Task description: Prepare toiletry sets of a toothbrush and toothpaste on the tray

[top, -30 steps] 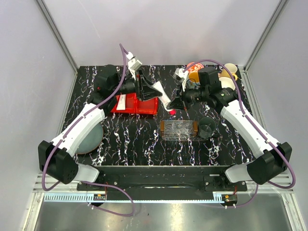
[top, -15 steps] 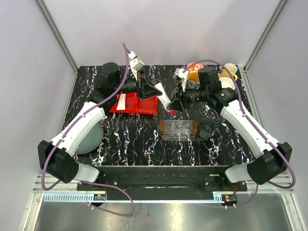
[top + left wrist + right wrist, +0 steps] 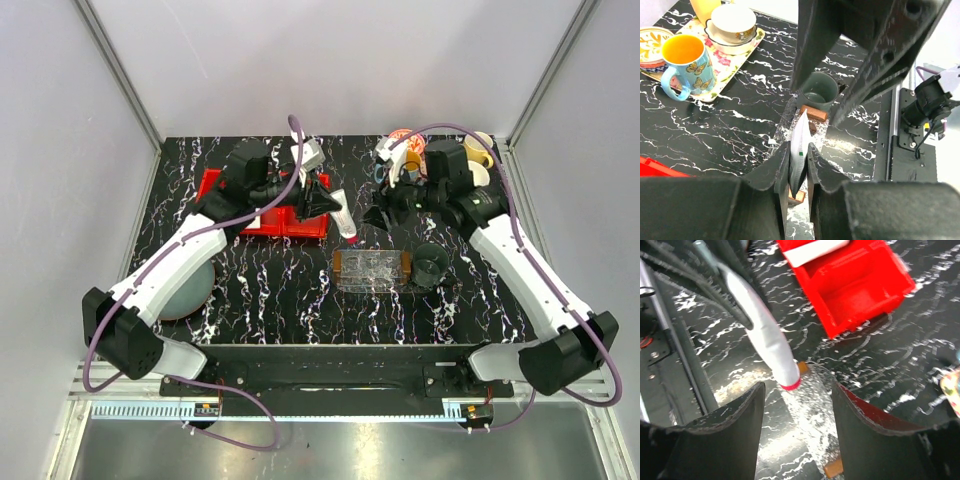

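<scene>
The left hand [image 3: 799,167] is clamping the toothpaste [image 3: 800,140] by its flat end and holding it in the air. The capped tip is slanting down near the far edge of the tray [image 3: 372,270]. The right hand [image 3: 378,213] is hovering just beside the tube with its fingers spread apart, touching nothing. The tray is sitting on the surface [image 3: 260,290] near the middle, with a dark mug [image 3: 432,265] just beside its right end. A red bin [image 3: 262,205] is lying under the left arm.
</scene>
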`<action>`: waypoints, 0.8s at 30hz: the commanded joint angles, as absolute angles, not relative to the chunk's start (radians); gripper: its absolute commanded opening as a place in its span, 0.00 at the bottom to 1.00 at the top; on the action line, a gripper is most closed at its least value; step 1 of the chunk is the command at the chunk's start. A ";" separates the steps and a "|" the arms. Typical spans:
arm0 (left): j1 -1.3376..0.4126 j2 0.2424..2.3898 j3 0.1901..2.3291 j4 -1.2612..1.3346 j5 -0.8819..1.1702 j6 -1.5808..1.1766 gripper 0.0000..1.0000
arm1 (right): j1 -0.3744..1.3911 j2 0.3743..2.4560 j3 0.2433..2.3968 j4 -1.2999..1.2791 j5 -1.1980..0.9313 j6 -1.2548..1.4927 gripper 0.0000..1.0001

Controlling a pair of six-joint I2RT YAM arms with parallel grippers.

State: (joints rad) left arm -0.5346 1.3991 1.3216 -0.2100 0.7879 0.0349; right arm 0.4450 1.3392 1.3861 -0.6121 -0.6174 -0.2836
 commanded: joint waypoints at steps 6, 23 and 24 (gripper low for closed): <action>-0.615 1.411 1.263 -0.150 0.647 0.189 0.00 | 0.328 1.240 1.338 -0.600 -0.361 -0.261 0.61; -0.707 1.410 1.161 -0.095 0.543 0.264 0.00 | 0.252 1.226 1.259 -0.580 -0.298 -0.250 0.61; -0.710 1.410 1.154 -0.091 0.537 0.264 0.00 | 0.252 1.227 1.259 -0.580 -0.302 -0.249 0.61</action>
State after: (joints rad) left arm -0.6964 1.4281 1.1667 -0.2024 0.5640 0.2371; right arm 0.2592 1.2438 1.2560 -0.6147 -0.3115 -0.2569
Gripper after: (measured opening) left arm 0.175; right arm 0.612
